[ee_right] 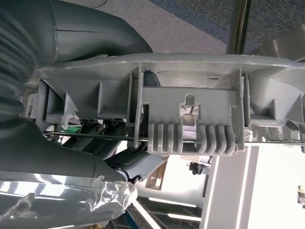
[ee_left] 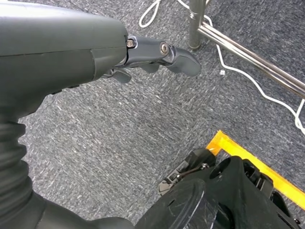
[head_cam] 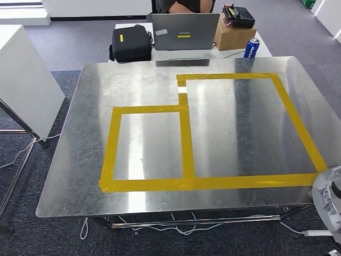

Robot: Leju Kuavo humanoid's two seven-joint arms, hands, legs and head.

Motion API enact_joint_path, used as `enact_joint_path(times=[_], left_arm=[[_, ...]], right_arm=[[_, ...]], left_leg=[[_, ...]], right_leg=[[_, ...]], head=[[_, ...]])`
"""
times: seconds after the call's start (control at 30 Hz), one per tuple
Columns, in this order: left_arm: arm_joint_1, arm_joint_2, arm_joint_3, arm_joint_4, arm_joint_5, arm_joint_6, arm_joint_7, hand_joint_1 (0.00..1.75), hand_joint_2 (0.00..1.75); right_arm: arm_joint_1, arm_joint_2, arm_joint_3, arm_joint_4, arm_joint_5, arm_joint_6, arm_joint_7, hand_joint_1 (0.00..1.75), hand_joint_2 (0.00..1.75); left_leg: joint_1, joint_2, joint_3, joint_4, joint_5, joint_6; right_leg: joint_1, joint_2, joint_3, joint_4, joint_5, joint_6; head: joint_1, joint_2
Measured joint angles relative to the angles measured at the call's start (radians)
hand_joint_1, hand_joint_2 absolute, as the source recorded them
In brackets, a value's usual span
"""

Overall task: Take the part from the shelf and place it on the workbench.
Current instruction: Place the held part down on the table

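The part (ee_right: 187, 119) is a light grey moulded plastic piece with ribs and slots. My right hand (ee_right: 82, 33) grips it, the thumb on one side and dark fingers (ee_right: 118, 164) on the other. In the head view the part (head_cam: 327, 198) shows at the lower right, just off the near right corner of the workbench (head_cam: 80, 160). The workbench is a shiny metal sheet marked with two yellow tape rectangles (head_cam: 187, 138). My left hand (ee_left: 158, 55) hangs over grey carpet with its fingers stretched out and nothing in them.
Behind the workbench a small table holds a laptop (head_cam: 185, 32), a black bag (head_cam: 131, 44), a cardboard box (head_cam: 231, 34) and a blue can (head_cam: 251, 48); a person sits there. A white panel on a stand (head_cam: 24, 85) is at the left. Cables (head_cam: 177, 229) lie under the bench.
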Motion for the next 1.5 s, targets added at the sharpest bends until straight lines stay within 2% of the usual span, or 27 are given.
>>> enact_joint_path(times=[0.2, 0.3, 0.43, 0.5, 0.57, 0.6, 0.7, 0.77, 0.87, 0.97, 1.1, 1.33, 1.5], left_arm=[[0.000, 0.000, 0.000, 0.000, 0.000, 0.000, 0.000, 0.00, 1.75], [-0.001, 0.001, 0.000, 0.000, 0.000, 0.000, 0.001, 0.00, 1.75], [0.001, 0.001, 0.004, 0.000, 0.003, 0.004, 0.003, 0.00, 1.75], [0.003, 0.000, 0.012, 0.000, 0.006, 0.011, 0.006, 0.00, 1.75], [0.007, 0.000, 0.025, 0.000, 0.011, 0.016, 0.010, 0.00, 1.75], [0.008, -0.001, 0.031, 0.000, 0.014, 0.019, 0.011, 0.00, 1.75], [0.019, -0.005, 0.052, 0.000, 0.018, 0.021, 0.017, 0.00, 1.75], [0.026, -0.009, 0.064, 0.000, 0.019, 0.022, 0.019, 0.00, 1.75], [0.027, -0.014, 0.081, 0.000, 0.022, 0.022, 0.018, 0.00, 1.75], [0.028, -0.019, 0.095, 0.000, 0.026, 0.022, 0.018, 0.00, 1.75], [0.029, -0.024, 0.105, 0.000, 0.021, 0.022, 0.009, 0.00, 1.75], [0.029, -0.027, 0.124, 0.000, 0.004, 0.023, 0.001, 0.00, 1.75], [0.029, -0.028, 0.130, 0.000, 0.004, 0.023, 0.001, 0.00, 1.75]], right_arm=[[-0.015, 0.035, -0.014, 0.000, 0.072, -0.011, -0.057, 1.75, 1.75], [-0.014, 0.047, -0.007, -0.014, 0.088, -0.037, -0.043, 1.75, 1.75], [-0.016, 0.053, -0.040, -0.079, -0.018, -0.038, 0.000, 1.75, 1.75], [-0.048, 0.053, -0.131, -0.141, -0.104, 0.049, -0.046, 1.75, 1.75], [-0.098, 0.042, -0.276, -0.213, -0.185, 0.193, -0.106, 1.75, 1.75], [-0.113, 0.027, -0.352, -0.250, -0.239, 0.252, -0.103, 1.75, 1.75], [-0.104, -0.041, -0.528, -0.353, -0.437, 0.312, 0.037, 1.75, 1.75], [-0.092, -0.077, -0.601, -0.406, -0.512, 0.307, 0.113, 1.75, 1.75], [-0.065, -0.110, -0.676, -0.472, -0.578, 0.288, 0.180, 1.75, 1.75], [-0.038, -0.129, -0.711, -0.516, -0.617, 0.277, 0.209, 1.75, 1.75], [-0.015, -0.136, -0.729, -0.553, -0.641, 0.289, 0.205, 1.75, 1.75], [-0.045, -0.132, -0.739, -0.571, -0.583, 0.407, 0.079, 1.75, 1.75], [-0.062, -0.126, -0.740, -0.571, -0.577, 0.423, 0.060, 1.75, 1.75]], left_leg=[[0.000, 0.000, 0.000, 0.000, 0.000, 0.000], [0.000, 0.000, 0.000, 0.000, 0.000, 0.000], [-0.001, 0.000, 0.000, 0.000, 0.000, 0.000], [-0.001, 0.000, -0.001, 0.000, 0.000, 0.000], [-0.002, -0.001, -0.002, 0.000, 0.000, 0.001], [-0.003, -0.002, -0.002, 0.000, 0.001, 0.001], [-0.004, -0.007, -0.005, 0.000, 0.001, 0.003], [-0.004, -0.006, -0.006, 0.000, 0.000, 0.003], [-0.004, -0.003, -0.006, 0.000, -0.001, 0.003], [-0.004, 0.001, -0.005, 0.000, -0.002, 0.003], [-0.004, 0.001, -0.005, 0.000, -0.001, 0.004], [-0.004, 0.001, -0.004, 0.000, 0.000, 0.004], [-0.004, 0.001, -0.004, 0.000, 0.000, 0.004]], right_leg=[[0.000, 0.000, 0.000, 0.000, 0.000, 0.000], [0.000, 0.000, 0.000, 0.000, 0.000, 0.000], [0.000, 0.000, -0.002, 0.000, 0.000, 0.000], [-0.001, 0.000, -0.003, 0.000, 0.001, 0.001], [-0.002, -0.001, -0.003, 0.000, 0.001, 0.001], [-0.003, -0.003, -0.004, 0.000, 0.000, 0.001], [-0.004, -0.007, -0.005, 0.000, -0.001, 0.004], [-0.004, -0.005, -0.005, 0.000, -0.002, 0.004], [-0.004, -0.001, -0.005, 0.000, -0.002, 0.004], [-0.004, 0.002, -0.006, 0.000, -0.002, 0.004], [-0.004, 0.001, -0.005, 0.000, -0.001, 0.004], [-0.004, 0.001, -0.005, 0.000, 0.000, 0.005], [-0.004, 0.001, -0.005, 0.000, 0.000, 0.005]], head=[[0.000, 0.000], [0.000, 0.000], [0.000, 0.000], [0.000, 0.000], [0.000, 0.000], [0.000, 0.000], [0.001, 0.000], [0.000, 0.000], [0.000, 0.000], [0.000, 0.000], [0.000, 0.000], [0.000, 0.000], [0.000, 0.000]])
